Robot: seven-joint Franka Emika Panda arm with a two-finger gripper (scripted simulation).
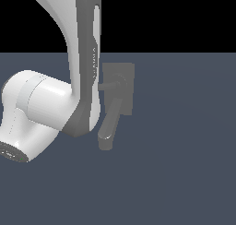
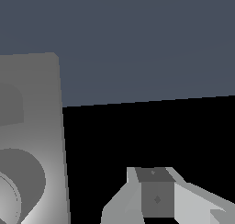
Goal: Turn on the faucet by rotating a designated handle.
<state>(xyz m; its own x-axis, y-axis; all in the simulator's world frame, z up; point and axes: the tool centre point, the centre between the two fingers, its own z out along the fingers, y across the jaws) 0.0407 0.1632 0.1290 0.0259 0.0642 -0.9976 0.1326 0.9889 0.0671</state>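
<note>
exterior view: the small matte grey faucet (image 1: 118,97) stands on the dark blue-grey floor (image 1: 184,173), its thin grey handle (image 1: 109,86) reaching towards the white robot arm (image 1: 83,81), which hides its tip. one grey fingertip (image 2: 156,195) shows beside the faucet's back plate (image 2: 41,126); the jaws' spread cannot be told.

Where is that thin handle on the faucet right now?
In the exterior view, the handle sticks out from the faucet's round hub toward that view's left, above the spout, its far end hidden behind the arm.
</note>
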